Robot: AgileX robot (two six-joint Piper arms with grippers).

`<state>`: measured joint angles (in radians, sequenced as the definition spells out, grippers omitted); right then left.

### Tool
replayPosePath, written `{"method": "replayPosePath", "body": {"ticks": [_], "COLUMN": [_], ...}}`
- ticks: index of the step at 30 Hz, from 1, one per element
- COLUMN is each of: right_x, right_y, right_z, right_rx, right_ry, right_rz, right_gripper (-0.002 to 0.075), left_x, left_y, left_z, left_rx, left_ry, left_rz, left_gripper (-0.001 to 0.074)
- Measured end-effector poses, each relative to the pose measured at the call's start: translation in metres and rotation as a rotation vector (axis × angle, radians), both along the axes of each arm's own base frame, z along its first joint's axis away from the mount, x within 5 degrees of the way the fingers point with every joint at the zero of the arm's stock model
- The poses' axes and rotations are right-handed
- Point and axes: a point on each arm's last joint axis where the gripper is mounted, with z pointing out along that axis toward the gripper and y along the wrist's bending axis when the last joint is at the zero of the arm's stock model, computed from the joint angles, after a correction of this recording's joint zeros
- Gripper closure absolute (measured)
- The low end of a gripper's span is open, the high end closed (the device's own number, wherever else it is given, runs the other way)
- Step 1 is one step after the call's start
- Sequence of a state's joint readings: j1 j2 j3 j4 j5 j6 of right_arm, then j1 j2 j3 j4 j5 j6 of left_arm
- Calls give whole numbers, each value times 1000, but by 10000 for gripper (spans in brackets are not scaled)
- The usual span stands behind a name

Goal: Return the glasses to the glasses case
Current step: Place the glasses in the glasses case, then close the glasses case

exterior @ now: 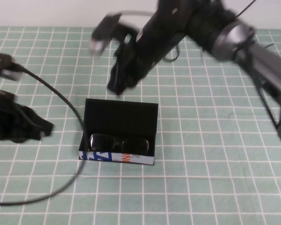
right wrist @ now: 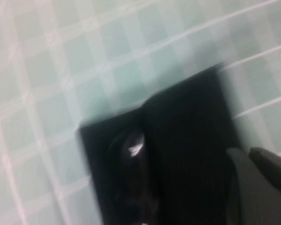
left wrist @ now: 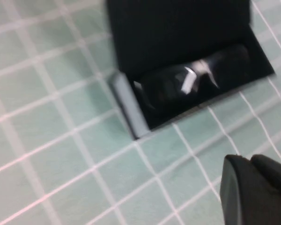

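The black glasses (exterior: 119, 143) lie inside the open glasses case (exterior: 117, 158), whose flap lid stands up behind them. My right gripper (exterior: 116, 87) hangs just behind the middle of the lid's top edge, shut and empty. My left gripper (exterior: 43, 129) hangs well above the table's left, shut and empty, a short way from the case. The left wrist view shows the glasses (left wrist: 192, 79) in the case (left wrist: 129, 110) and the gripper (left wrist: 246, 159). The right wrist view shows the glasses (right wrist: 133, 154), the lid (right wrist: 187, 140) and the gripper (right wrist: 246, 152).
A green mat with a white grid (exterior: 215, 178) covers the table. A black cable (exterior: 65, 105) curves from the left arm past the case's left side toward the front edge.
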<state>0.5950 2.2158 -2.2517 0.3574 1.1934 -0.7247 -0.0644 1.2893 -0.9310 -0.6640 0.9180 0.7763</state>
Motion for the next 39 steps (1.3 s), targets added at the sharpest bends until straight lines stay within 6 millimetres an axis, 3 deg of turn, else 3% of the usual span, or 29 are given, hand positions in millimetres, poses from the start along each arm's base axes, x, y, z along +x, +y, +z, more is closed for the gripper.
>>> {"method": "replayPosePath", "body": {"ticks": [6,11,15,24,39], "right_x": [23,35,42,54,50], "right_y": [-23,-29,-26,-19,-19], "right_z": [10,-6,-26,-68,-71], "right_rx": [112,114,101,72,71], "right_ry": [86,153,186,235,296], "right_rz": [-261,-342,-360,-379,-353], "right_gripper": [736,737,737,737,737], "left_x": [4,2,8,19,27], "left_y": [-39,-72,-85,-90,-89], "left_z": [-32,-65,-80,-106,-113], "left_rx": [36,50,34,36,46], "left_ry": [41,42,24,65,36], "left_rz": [-138,-157,-108,-44,13], "left_gripper": [736,736,736,736,736]}}
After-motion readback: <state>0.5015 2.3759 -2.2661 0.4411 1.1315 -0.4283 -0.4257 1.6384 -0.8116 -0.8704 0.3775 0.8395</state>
